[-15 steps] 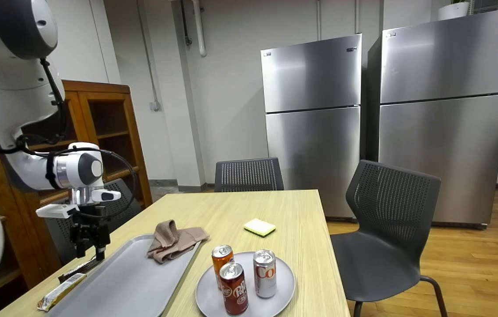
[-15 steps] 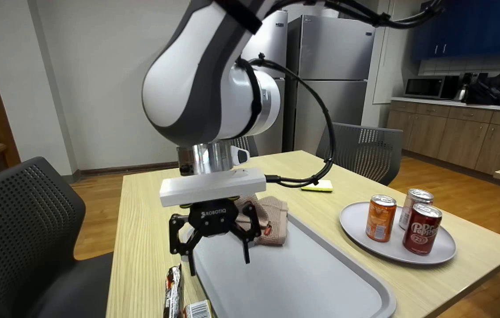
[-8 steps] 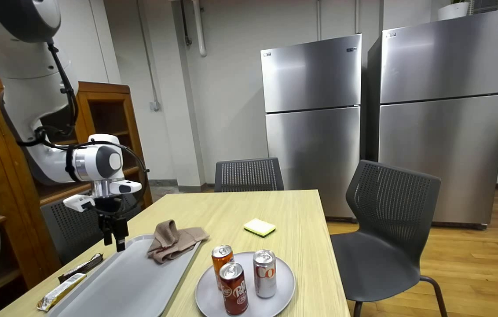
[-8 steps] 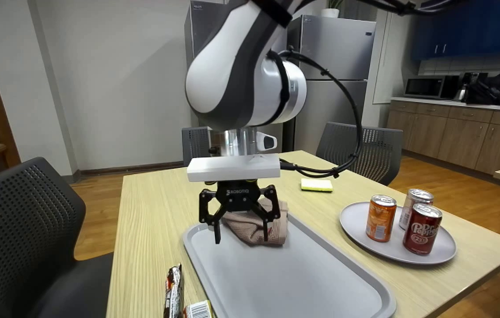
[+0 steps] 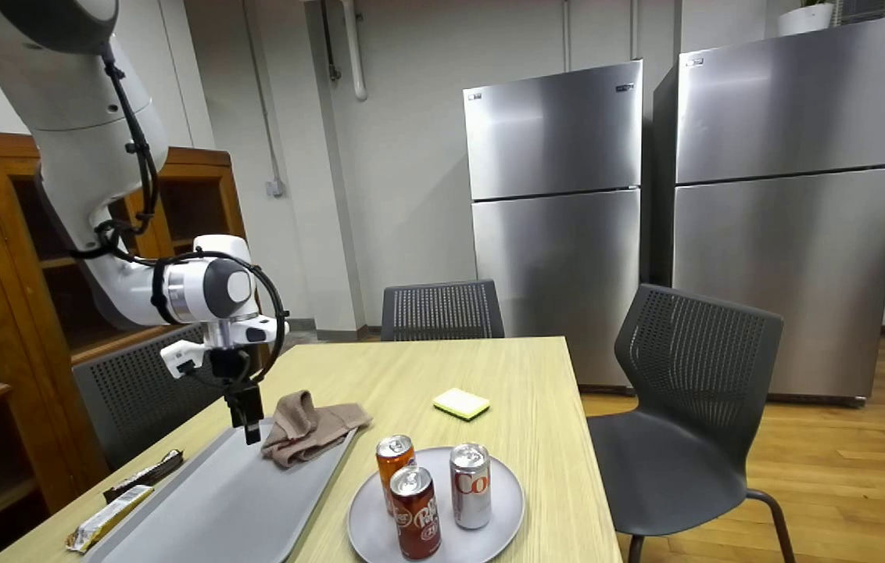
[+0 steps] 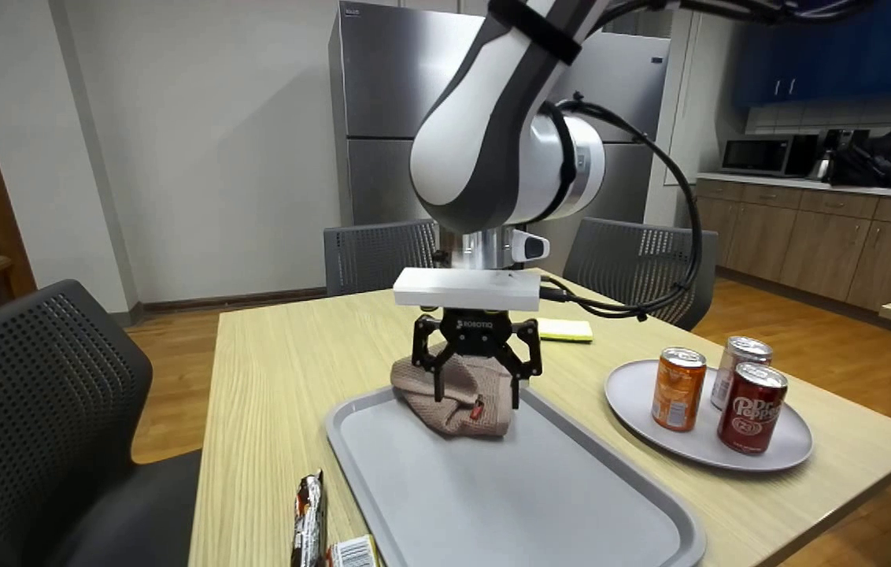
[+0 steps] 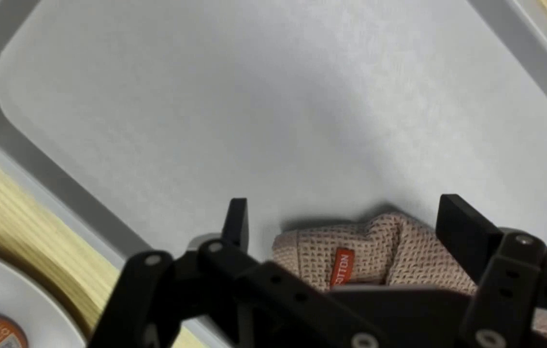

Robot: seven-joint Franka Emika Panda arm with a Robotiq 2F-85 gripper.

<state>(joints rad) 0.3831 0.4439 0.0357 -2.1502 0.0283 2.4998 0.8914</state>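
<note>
I am holding my gripper (image 7: 344, 205) wide, its 2 jaws standing well apart; between them, at the wrist view's bottom center, the brown cloth (image 7: 375, 256) is showing, lying partly on the gray tray (image 7: 206, 121), seemingly not touching them. 3 cans (image 6: 751, 408) are standing on a plate (image 6: 634, 390), right in an exterior view.

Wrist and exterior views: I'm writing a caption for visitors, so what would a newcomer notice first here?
Probably the open black gripper, close to the crumpled brown cloth at one end of the gray tray. Next come the orange can, dark red can and silver can, grouped on a round plate beside the tray. Behind the table, two tall silvery refrigerators stand out in both exterior views.
</note>
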